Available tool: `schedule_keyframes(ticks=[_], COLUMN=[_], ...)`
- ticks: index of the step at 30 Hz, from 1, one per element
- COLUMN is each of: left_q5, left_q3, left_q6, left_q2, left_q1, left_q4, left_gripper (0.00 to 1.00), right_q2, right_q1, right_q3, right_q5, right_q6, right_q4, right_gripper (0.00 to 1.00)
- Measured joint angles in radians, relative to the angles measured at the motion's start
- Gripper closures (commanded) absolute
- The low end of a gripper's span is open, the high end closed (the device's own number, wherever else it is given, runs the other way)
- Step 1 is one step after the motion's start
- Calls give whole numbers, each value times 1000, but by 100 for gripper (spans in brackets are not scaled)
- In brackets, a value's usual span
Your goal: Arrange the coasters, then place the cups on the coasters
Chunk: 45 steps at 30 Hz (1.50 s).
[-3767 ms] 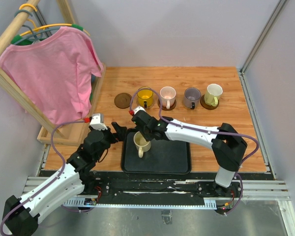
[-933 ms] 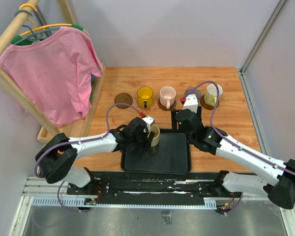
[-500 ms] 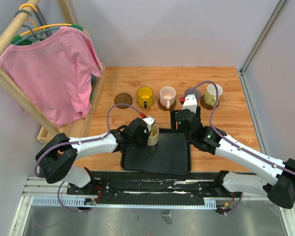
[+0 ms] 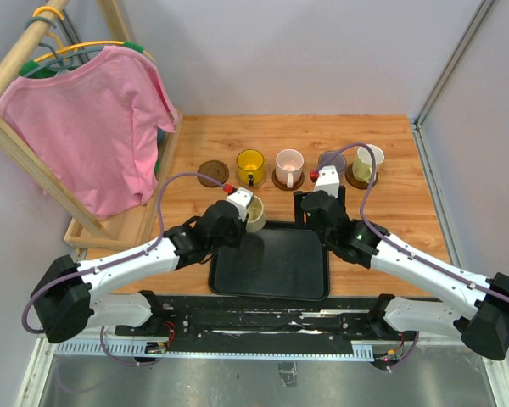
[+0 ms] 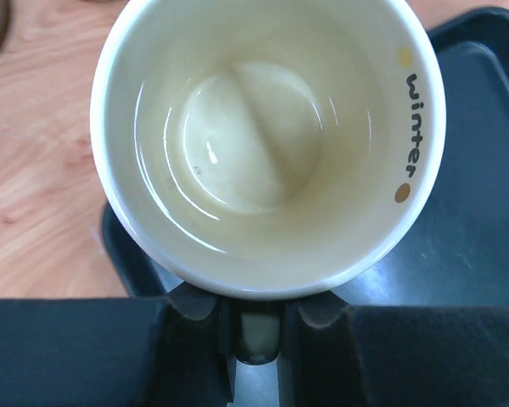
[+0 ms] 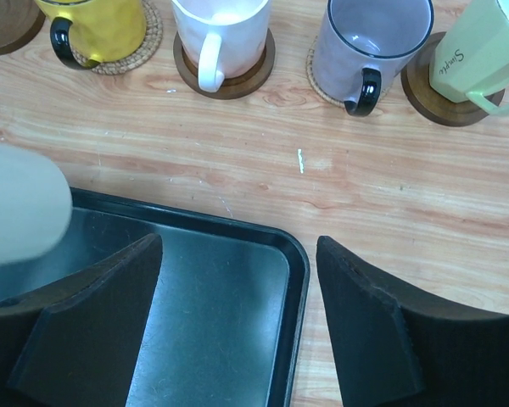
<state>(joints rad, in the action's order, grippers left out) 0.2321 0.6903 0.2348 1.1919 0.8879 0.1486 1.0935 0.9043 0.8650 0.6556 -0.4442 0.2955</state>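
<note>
Cream mug (image 4: 257, 216) gripped by the narrowed left gripper (image 4: 246, 222) above the black tray (image 4: 271, 275) corner; right gripper (image 6: 237, 254) hangs wide open, empty.

The top external camera is looking steeply down from high behind the near edge of the light wooden table (image 4: 237, 136), taking in all of it from well away. The left wrist camera is pointing down at a slant, very close, into the round cream ceramic mug (image 5: 263, 144), which is filling most of its view. The right wrist camera is facing forward and down, at middling closeness, over the far right corner of the black rectangular plastic tray (image 6: 212, 280) toward the back row, from the translucent yellow mug (image 6: 102, 21) to the pale yellow-green mug (image 6: 483, 51). All three views are sharing the tray and the tabletop.
</note>
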Motion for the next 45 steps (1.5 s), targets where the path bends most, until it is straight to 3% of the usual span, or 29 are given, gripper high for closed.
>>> schedule_keyframes(ticks=[5, 13, 23, 45], left_q5=[81, 72, 30, -35], left_q3=[15, 44, 179, 344], left_q6=[-28, -52, -67, -70], left_q2=[11, 105, 277, 567], left_q1=[-41, -281, -473, -566], left_q4=[-8, -40, -117, -224], left_gripper=[99, 99, 99, 99], right_q2=[-5, -50, -71, -33], right_q1=[0, -3, -13, -42], right_q3=[-22, -50, -60, -59], right_q5=[6, 31, 38, 33], right_q6=[-1, -2, -1, 29], right_q4=[0, 5, 9, 5], right_gripper=[26, 27, 27, 27])
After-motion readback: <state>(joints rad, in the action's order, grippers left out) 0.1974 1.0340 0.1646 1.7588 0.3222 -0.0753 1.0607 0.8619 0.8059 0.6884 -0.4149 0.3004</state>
